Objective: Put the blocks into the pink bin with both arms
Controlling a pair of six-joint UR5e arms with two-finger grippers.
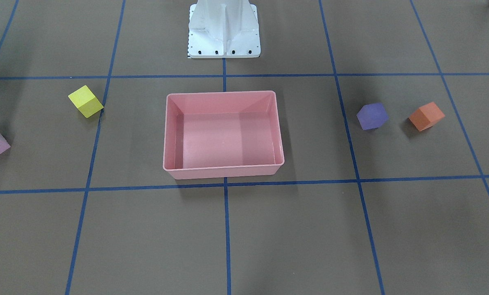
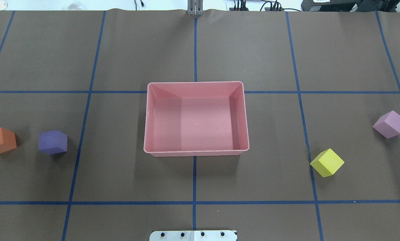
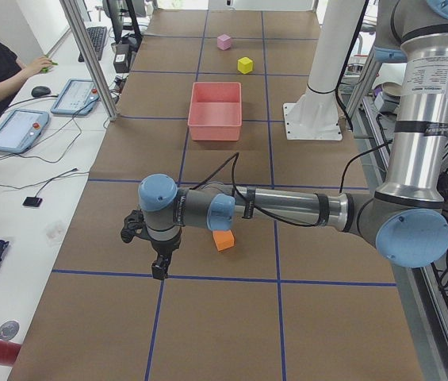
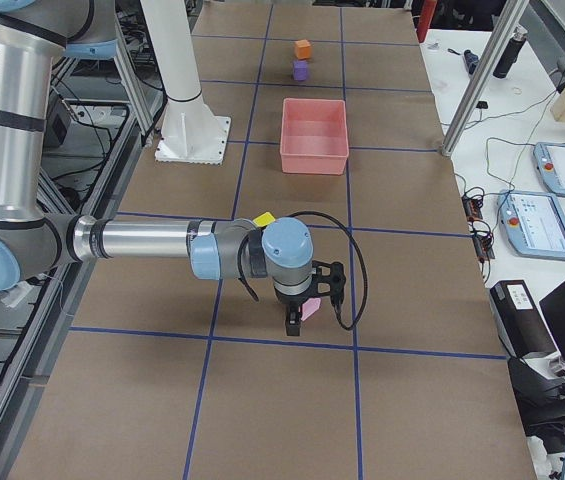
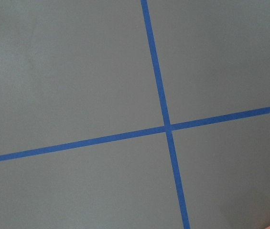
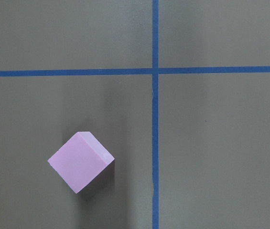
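Right wrist-mounted view: light pink cube (image 6: 80, 162) lies diagonal; right pincer (image 4: 295, 322) (spread or closed, impossible to say) could clip its corner.

Counted four small matte cubes (yellow (image 2: 327, 162), light pink (image 2: 390, 124), purple (image 2: 53, 142), orange (image 2: 0, 140)), one salmon-pink rectangular plastic bin (image 2: 196, 154), plus two grey tubular robot arms (image 3: 287, 209) (image 4: 142, 240).

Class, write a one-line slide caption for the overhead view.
Empty pink bin at centre, orange block and purple block to its left, yellow block and light pink block to its right.
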